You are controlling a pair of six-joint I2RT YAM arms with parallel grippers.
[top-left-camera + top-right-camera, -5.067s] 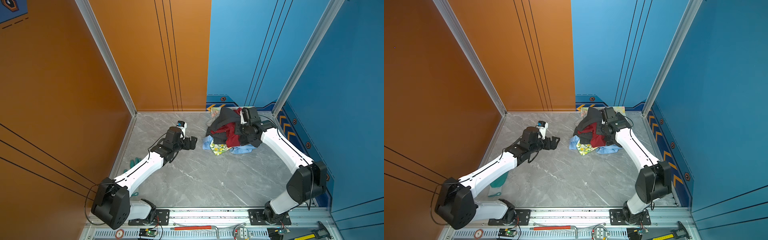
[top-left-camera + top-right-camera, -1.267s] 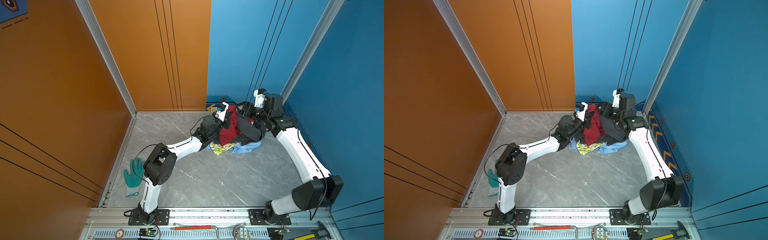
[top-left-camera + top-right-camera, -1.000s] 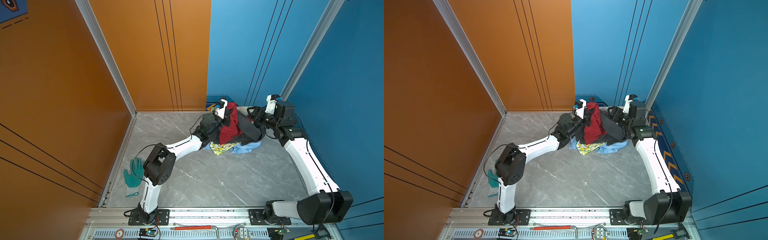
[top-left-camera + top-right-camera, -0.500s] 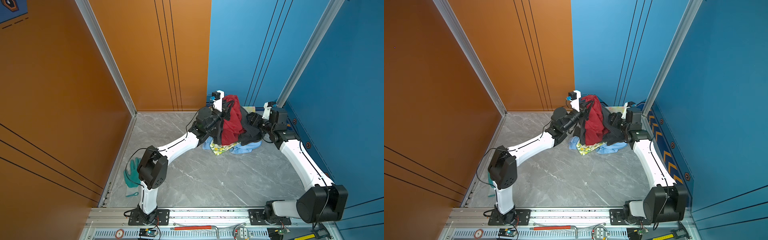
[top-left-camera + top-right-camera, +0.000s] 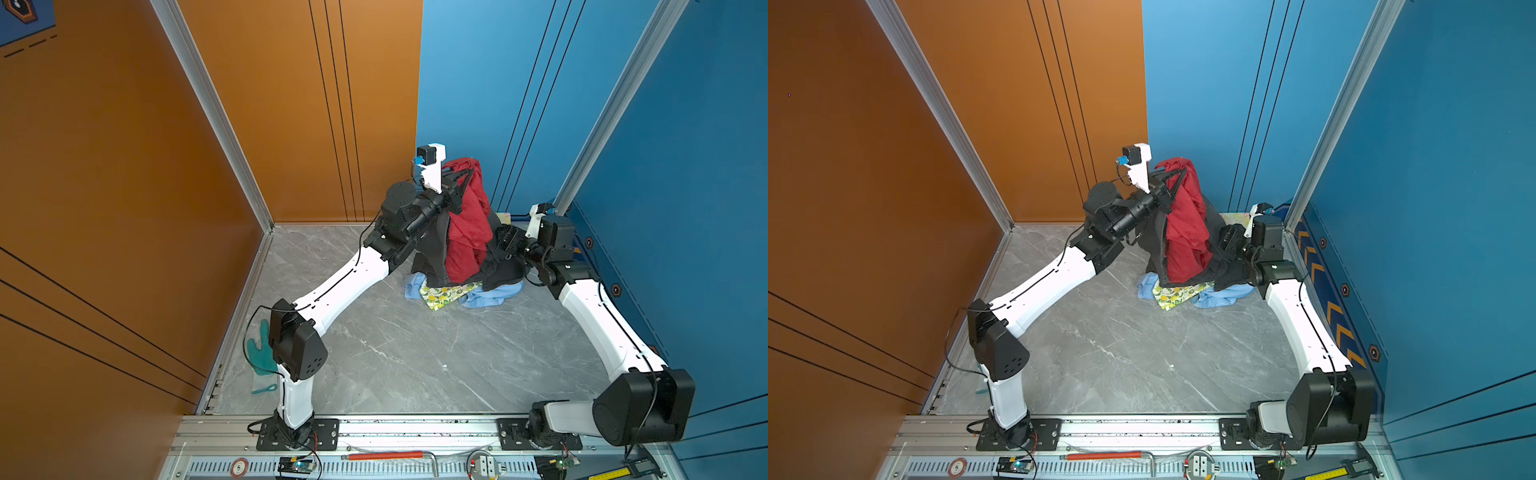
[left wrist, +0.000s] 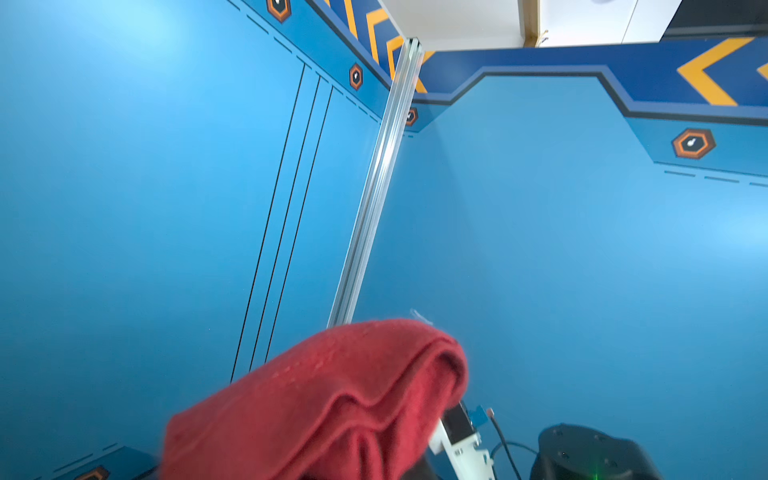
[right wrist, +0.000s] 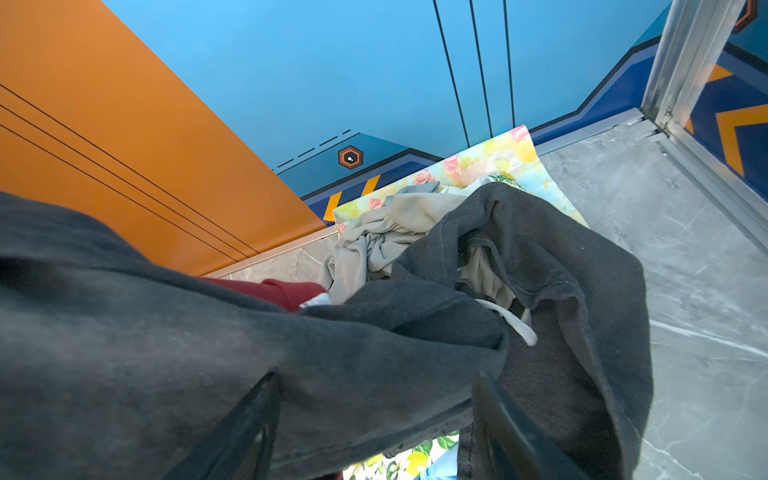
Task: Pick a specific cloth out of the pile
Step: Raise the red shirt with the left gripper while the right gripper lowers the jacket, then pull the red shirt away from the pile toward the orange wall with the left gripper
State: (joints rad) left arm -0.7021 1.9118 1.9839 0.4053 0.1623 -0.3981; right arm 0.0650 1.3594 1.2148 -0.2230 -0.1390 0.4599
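- Table [image 5: 374, 353]: grey marble top. The pile [image 5: 461, 291] sits at the far end near the blue wall, between the two arms.
- Left arm: raised high over the pile. That lift looks meant to peel the cloth [image 5: 467, 224] off whatever lies on it.
- Dark grey garment [image 5: 1221, 266]: drapes over the pile and also hangs up alongside the red, so it looks snagged and riding along.
- Cloth: hangs from its top edge, well above the table. Long axis near vertical, free end pointing down; lower hem reaches the pile at the lemon-print fabric [image 5: 446, 293]. Not clear of the heap yet, I'd say.
- Right gripper [image 7: 374, 419]: jaws spread wide, straddling a fold of the dark grey garment, no pinch visible. Likely placed low to hold that garment back while the red goes up.
- Left gripper [image 5: 459, 183]: clamped on the cloth's upper edge. The left wrist view shows red fabric bunched over the fingers.
- Teal glove [image 5: 257, 353]: flat by the left arm's base, well apart.
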